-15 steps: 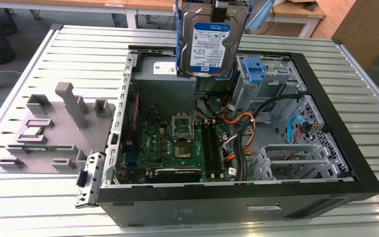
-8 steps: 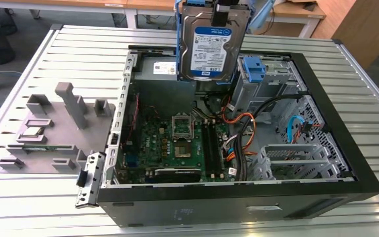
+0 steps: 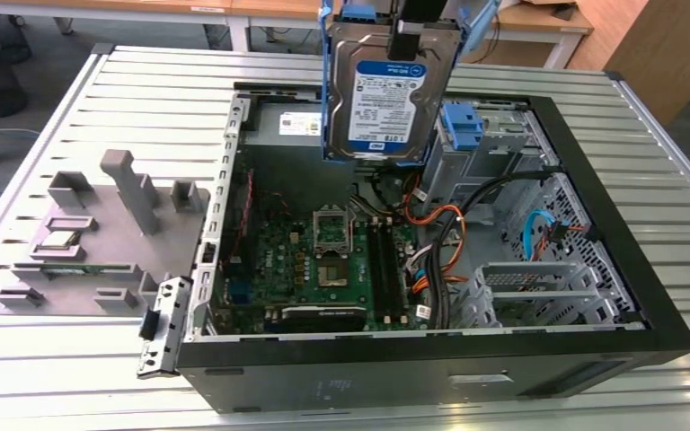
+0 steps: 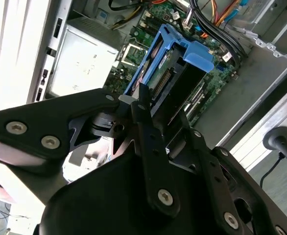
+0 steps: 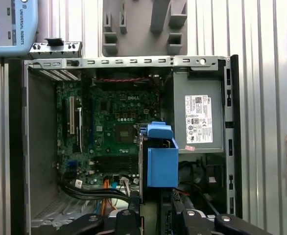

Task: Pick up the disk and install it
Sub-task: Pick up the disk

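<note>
Closest to my wrist cameras is the gripper (image 4: 151, 105), and in the second wrist view its black fingers (image 4: 142, 110) are closed tight on the upper edge of the disk (image 4: 170, 78), pinching the blue carrier frame. In the first wrist view the gripper (image 5: 155, 213) holds the disk (image 5: 162, 156) edge-on, so I mostly see the blue carrier hanging over the open computer case (image 5: 16, 147).

In the exterior view the disk (image 3: 387, 90) sits in the upper centre of the frame. It is upright, with its white-and-blue label facing the camera and the gripper (image 3: 423, 16) clamped on its top. It hangs clear above the case, and I see no contact with anything inside.

Below it, the case (image 3: 441, 364) lies on its side with the panel off. The green motherboard (image 3: 321, 260) fills the lower centre of the frame, with orange and black cables (image 3: 429, 224) just to its right and a silver drive cage (image 3: 537, 283) in the lower right. Behind the disk, the grey power supply (image 3: 283, 126) is at the upper left of the case interior. A second blue bracket (image 3: 463, 126) sits just right of the disk's lower corner.

Further out, a grey fixture block (image 3: 105, 233) rests on the slatted table (image 3: 57, 377) at centre left, apart from the case. Wooden desks (image 3: 141, 7) line the top edge.
</note>
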Controlling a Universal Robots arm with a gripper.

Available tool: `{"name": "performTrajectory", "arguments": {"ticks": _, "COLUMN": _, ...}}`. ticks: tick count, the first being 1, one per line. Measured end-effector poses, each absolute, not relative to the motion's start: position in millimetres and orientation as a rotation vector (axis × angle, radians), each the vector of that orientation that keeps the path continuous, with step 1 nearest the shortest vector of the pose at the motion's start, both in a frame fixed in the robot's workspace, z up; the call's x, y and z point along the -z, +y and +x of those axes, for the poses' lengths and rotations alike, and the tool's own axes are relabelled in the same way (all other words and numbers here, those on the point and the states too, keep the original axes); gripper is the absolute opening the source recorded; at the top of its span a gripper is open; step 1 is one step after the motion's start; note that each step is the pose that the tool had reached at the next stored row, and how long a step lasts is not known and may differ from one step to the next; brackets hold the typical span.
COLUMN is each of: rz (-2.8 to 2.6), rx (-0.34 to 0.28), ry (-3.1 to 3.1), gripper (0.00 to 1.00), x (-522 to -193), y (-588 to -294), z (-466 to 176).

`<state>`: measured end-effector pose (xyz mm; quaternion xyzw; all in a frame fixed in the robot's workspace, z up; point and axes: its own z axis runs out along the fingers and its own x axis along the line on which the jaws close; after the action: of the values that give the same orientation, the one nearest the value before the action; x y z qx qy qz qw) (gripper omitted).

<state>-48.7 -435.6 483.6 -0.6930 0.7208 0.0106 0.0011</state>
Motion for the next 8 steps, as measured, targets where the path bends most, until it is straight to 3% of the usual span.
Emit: {"name": "performTrajectory", "arguments": {"ticks": 8, "rz": -2.177, "rx": -0.031, "ry": 2.264, "gripper": 0.35, "x": -483.5, "y": -457.4, "z": -48.4}}
